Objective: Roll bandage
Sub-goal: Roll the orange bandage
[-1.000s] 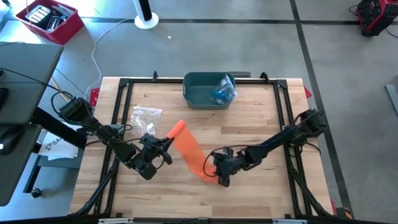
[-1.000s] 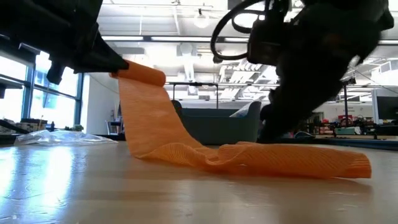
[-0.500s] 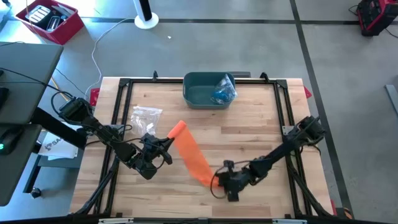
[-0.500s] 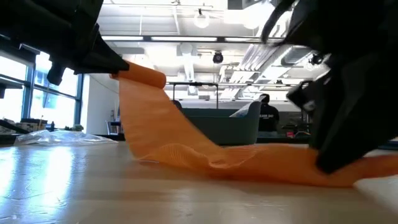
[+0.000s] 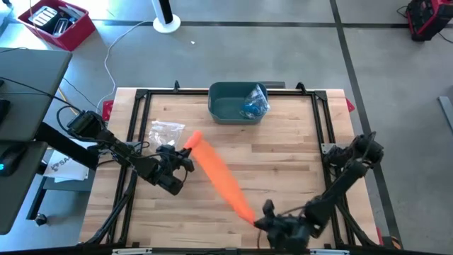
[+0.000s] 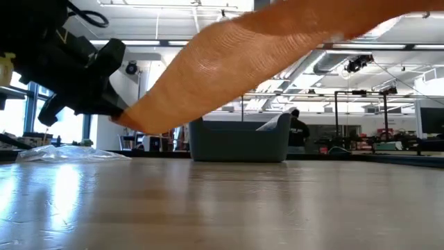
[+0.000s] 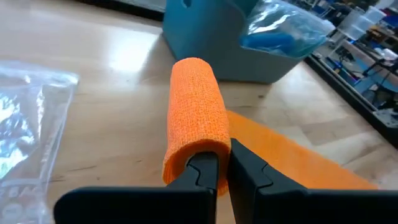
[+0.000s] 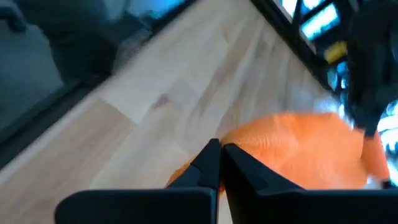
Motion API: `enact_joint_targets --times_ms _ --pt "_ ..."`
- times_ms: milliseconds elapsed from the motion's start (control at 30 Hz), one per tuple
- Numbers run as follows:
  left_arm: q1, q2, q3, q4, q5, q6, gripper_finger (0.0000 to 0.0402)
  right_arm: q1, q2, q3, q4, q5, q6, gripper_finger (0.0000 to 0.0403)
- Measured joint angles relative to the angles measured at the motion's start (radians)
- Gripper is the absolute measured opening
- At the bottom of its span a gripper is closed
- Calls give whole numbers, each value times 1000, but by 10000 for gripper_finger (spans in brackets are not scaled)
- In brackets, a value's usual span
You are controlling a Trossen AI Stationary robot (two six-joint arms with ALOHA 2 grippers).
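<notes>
The orange bandage (image 5: 216,173) stretches as a taut strip across the middle of the wooden table (image 5: 283,156), running from its rolled end, nearer the teal bin (image 5: 233,106), down toward the table edge farthest from that bin. In the low view the strip (image 6: 277,48) hangs clear above the tabletop, rising from a low end by the left arm to a high end out of the picture. The rolled end (image 7: 196,124) is a short cylinder, and the loose strip trails away from it over the wood.

The left gripper (image 5: 180,161) sits on the bin's near left, its fingers clamped shut on the rolled end; the left wrist view shows the two dark fingers (image 7: 205,171) pressed together on the roll's lower edge. The right gripper (image 5: 265,212) is far from the bin, at the table's opposite edge, closed on the strip's free end; in the right wrist view its fingers (image 8: 208,162) meet with orange fabric (image 8: 298,149) bunched just beyond them.

A clear plastic bag (image 5: 166,131) lies on the table to the left of the bin, just beside the roll. The bin holds a crumpled blue wrapper (image 5: 253,103) at its right side. In the room behind the bin, a person (image 6: 300,130) stands in dark clothes.
</notes>
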Motion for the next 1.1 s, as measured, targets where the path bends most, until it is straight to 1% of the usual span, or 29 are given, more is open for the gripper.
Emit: enact_joint_targets --times_ms 100,200,267,333,433,500,533,600,700,800,867,967,1033,1100 --pt "2 0 -6 1 15 -11 9 8 1 -8 2 -17 -24 7" --pt "2 0 -9 29 21 27 9 -24 3 -42 -16 -44 6 11" --pt "3 0 -9 65 20 68 9 -57 3 -64 -7 -54 13 24" --pt "3 3 -9 107 30 117 9 -95 3 -84 31 -99 -12 45" --pt "2 14 -9 172 57 197 9 -162 6 -112 118 -203 -45 89" --pt "2 26 -8 204 75 244 9 -198 6 -113 140 -276 -67 120" --pt "0 34 -8 214 78 259 9 -212 6 -112 141 -303 -72 133" --pt "0 48 -8 230 81 276 9 -226 0 -111 139 -323 -62 154" --pt "0 65 -8 238 81 275 9 -248 -22 -111 145 -368 2 164" --pt "0 78 -9 253 85 274 9 -306 -26 -110 143 -493 123 164" --pt "0 87 -8 274 89 275 9 -364 -10 -110 144 -548 232 165" --pt "0 100 -8 295 99 286 9 -445 28 -110 157 -572 359 165" --pt "0 100 -8 296 99 286 9 -486 59 -111 207 -621 379 164" --pt "0 100 -8 293 100 289 9 -511 94 -111 286 -715 377 161"
